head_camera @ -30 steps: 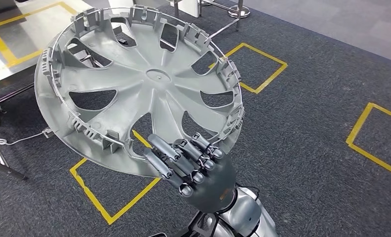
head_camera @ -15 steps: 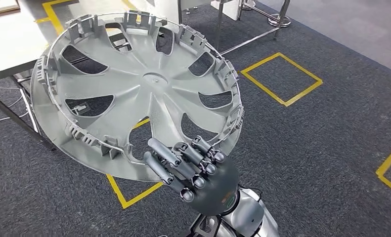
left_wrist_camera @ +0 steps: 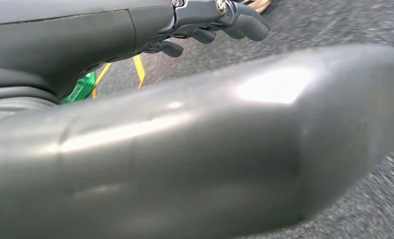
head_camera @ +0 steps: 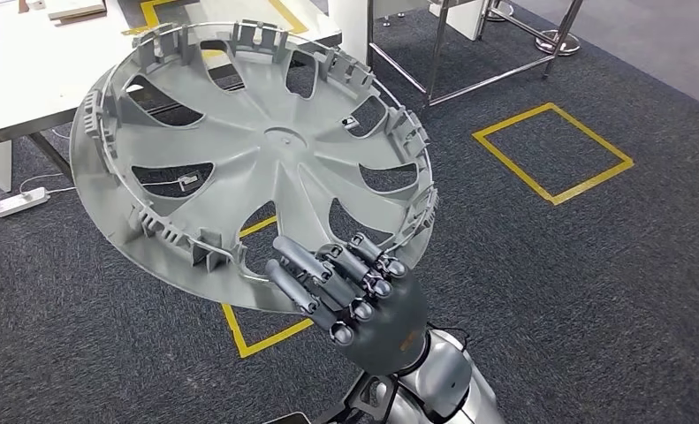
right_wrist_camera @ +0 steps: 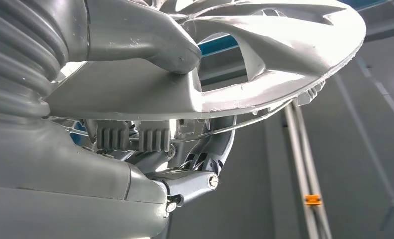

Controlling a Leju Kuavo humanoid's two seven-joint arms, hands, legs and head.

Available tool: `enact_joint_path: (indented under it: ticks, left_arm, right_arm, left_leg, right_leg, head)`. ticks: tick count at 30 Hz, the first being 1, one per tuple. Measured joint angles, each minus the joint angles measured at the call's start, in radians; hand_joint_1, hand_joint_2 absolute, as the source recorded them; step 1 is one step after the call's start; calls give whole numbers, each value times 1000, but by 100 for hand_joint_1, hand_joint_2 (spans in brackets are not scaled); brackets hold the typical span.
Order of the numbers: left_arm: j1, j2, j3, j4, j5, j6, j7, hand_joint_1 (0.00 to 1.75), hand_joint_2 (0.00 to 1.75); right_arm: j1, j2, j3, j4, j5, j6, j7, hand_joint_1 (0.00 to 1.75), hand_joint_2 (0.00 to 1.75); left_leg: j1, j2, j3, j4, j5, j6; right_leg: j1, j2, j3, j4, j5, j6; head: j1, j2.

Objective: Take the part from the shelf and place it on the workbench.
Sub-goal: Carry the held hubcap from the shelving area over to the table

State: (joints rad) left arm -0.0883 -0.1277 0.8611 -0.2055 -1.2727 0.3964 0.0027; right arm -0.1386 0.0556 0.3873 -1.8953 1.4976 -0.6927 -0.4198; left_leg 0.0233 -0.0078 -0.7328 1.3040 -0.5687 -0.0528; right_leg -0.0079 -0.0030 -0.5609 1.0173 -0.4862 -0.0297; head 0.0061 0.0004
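The right hand (head_camera: pixel 363 296) grips the near rim of the wheel cover (head_camera: pixel 257 150), thumb on one face and fingers curled over the other, holding it tilted above the carpet. The left hand (left_wrist_camera: pixel 219 20) hangs low, fingers loosely curled, holding nothing. Beyond stands the white workbench (head_camera: pixel 27 79). With a single-edge hold, the broad cover could pivot or slip if swung.

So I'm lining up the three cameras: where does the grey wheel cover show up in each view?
Head view: wheel cover, tilted, filling the upper left, its near rim gripped by the right hand.
Left wrist view: not in it.
Right wrist view: wheel cover across the top, seen edge-on.
Shared landmark: the right hand's fingers over the rim.
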Motion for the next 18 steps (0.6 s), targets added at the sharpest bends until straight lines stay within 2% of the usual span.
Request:
enact_joint_path:
  ticks: [1, 2, 3, 4, 5, 7, 9, 10, 11, 13, 14, 15, 16, 18]
  left_arm:
    - [0, 2, 4, -1, 3, 2, -3, 0, 0]
    - [0, 3, 8, -1, 6, 5, -7, 0, 0]
    - [-1, 3, 11, -2, 7, 6, -10, 0, 0]
    - [-1, 3, 14, -2, 8, 7, -12, 0, 0]
    - [-1, 2, 15, -2, 8, 7, -14, 0, 0]
    - [0, 2, 16, -2, 8, 7, -14, 0, 0]
    - [0, 1, 19, -2, 8, 8, -14, 0, 0]
    - [-1, 1, 21, -2, 7, 9, -14, 0, 0]
    - [-1, 0, 22, -2, 7, 9, -14, 0, 0]
    - [-1, -1, 24, -2, 7, 10, -14, 0, 0]
    - [-1, -2, 24, -2, 7, 10, -14, 0, 0]
    - [-1, -3, 25, -2, 7, 10, -14, 0, 0]
    - [-1, -3, 26, -2, 7, 10, -14, 0, 0]
    - [-2, -5, 28, -2, 5, 11, -14, 0, 0]
  right_arm:
    - [-1, -1, 0, 1, -21, 0, -23, 175, 175]
    - [-1, 0, 0, 2, -44, 0, -52, 175, 175]
    - [0, 1, -1, 2, -69, 0, -85, 175, 175]
    - [0, 4, -5, 2, -91, 0, -120, 175, 175]
    - [1, 9, -12, 2, -111, 0, -156, 175, 175]
    - [3, 22, -30, 3, -140, 0, -218, 175, 175]
    - [8, 36, -51, 3, -148, 0, -252, 175, 175]
    - [11, 42, -60, 4, -149, 0, -260, 175, 175]
    - [13, 46, -67, 5, -148, 0, -264, 175, 175]
    - [17, 49, -78, 9, -149, 0, -266, 175, 175]
    - [20, 50, -83, 11, -149, 0, -269, 175, 175]
    - [23, 51, -88, 14, -149, 0, -271, 175, 175]
    - [24, 53, -92, 16, -148, 0, -272, 175, 175]
    - [26, 57, -97, 19, -145, 0, -273, 175, 175]
  left_leg:
    - [2, 2, 26, -43, 27, -2]
    - [4, 5, 63, -111, 58, -3]
    - [3, 8, 99, -175, 78, -2]
    - [3, 9, 125, -223, 90, 4]
    - [3, 9, 136, -246, 92, 12]
    - [0, 6, 134, -249, 90, 31]
    - [1, 5, 134, -251, 93, 44]
    - [2, 4, 135, -253, 94, 50]
    - [3, 4, 135, -254, 95, 55]
    - [1, 4, 132, -254, 95, 61]
    - [-1, 3, 131, -254, 96, 62]
    - [-2, 2, 130, -253, 96, 63]
    - [-2, 1, 130, -253, 96, 63]
    - [-3, -2, 132, -252, 96, 61]
  right_leg:
    - [-1, -4, 0, 2, -1, 2]
    - [-2, -8, 0, 6, -3, 6]
    - [0, -10, -2, 10, -7, 11]
    - [1, -12, -5, 15, -9, 17]
    - [4, -12, -7, 18, -11, 23]
    - [5, -13, -9, 18, -9, 33]
    - [3, -11, -13, 27, -17, 44]
    - [2, -9, -25, 53, -34, 49]
    - [0, -7, -49, 103, -61, 53]
    - [0, -5, -116, 236, -118, 57]
    - [0, -5, -143, 286, -131, 57]
    - [0, -5, -152, 301, -125, 55]
    - [0, -5, -141, 277, -102, 51]
    - [3, -3, -76, 142, -37, 38]
  head:
    - [0, 0]
    - [0, 0]
    - [-1, 0]
    - [0, 0]
    - [0, 0]
    - [0, 0]
    - [0, 0]
    - [1, 0]
    - [1, 0]
    - [2, 0]
    - [2, 0]
    - [2, 0]
    - [2, 0]
    - [2, 0]
